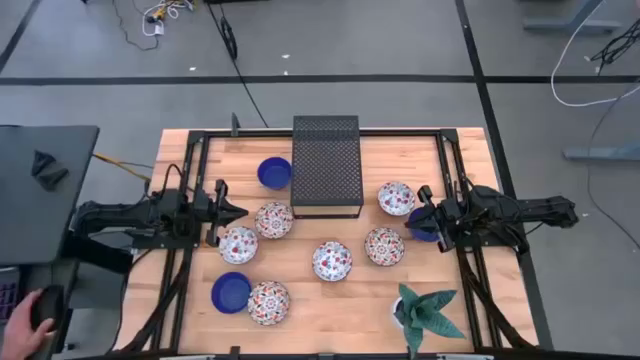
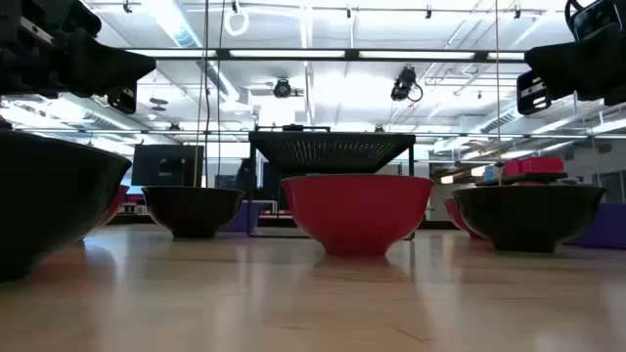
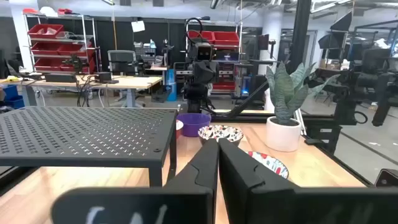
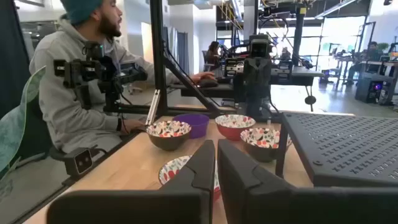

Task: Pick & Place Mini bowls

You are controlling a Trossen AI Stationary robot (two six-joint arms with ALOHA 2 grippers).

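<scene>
small round bowls, glossy cobalt blue (image 1: 274, 172) and white floral-patterned (image 1: 332, 261), lie scattered on the wooden table (image 1: 330, 310) around a black perforated metal box (image 1: 326, 165). left gripper (image 1: 238, 212) and right gripper (image 1: 414, 211) hover at opposite edges with fingers nearly together, holding nothing. probably parked clear so either can reach a bowl.

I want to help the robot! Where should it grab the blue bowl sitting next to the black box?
Probably by the rim. The blue bowl sits upright and open, so one of the fingers could go inside and one outside its thin wall. Coming straight down from above looks best, at the edge facing the left gripper, away from the black perforated box close on its other side. That gripper is nearest.
</scene>
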